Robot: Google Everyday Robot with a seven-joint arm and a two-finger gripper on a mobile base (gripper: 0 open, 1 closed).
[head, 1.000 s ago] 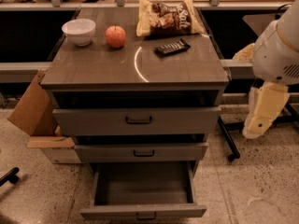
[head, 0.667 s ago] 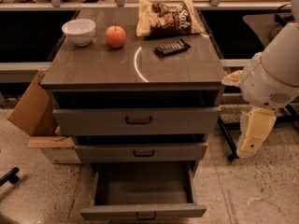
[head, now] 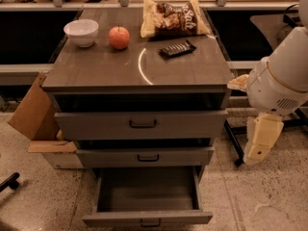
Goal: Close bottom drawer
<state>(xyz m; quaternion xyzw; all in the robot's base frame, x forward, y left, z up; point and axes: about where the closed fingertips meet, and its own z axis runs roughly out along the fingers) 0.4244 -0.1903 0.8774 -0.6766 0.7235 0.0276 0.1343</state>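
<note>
The bottom drawer [head: 147, 219], lowest of three in a grey-brown wood-grain cabinet, stands pulled well out toward the camera. Its narrow front panel sits close to the lower edge of the frame and its small dark handle [head: 150, 222] is at the panel's centre. The drawer's dark interior lies open to view between its two side walls.

Above it the middle drawer [head: 144, 156] and the tall top drawer [head: 142, 124] sit pushed in, each showing a dark gap along its upper edge.

The robot's gripper [head: 260, 141] hangs off the cabinet's right side, beyond its right edge and about level with the middle drawer. It points down at the floor below a bulky white arm [head: 284, 81]. It touches nothing and holds nothing that can be seen, and it is well apart from the open drawer. Its grip is wide.

Speckled floor [head: 269, 196] lies bare between the gripper and the drawer's right wall. A dark stand leg [head: 233, 146] slants down close to the cabinet's right edge.

On the cabinet top [head: 120, 69] a white bowl [head: 82, 32] sits near the back left corner, with an apple [head: 119, 37] just beside it. A snack bag [head: 171, 18] lies along the back edge and a dark wrapped bar [head: 177, 48] in front of it, toward the right edge. A cardboard box [head: 31, 114] leans against the cabinet's left side.
</note>
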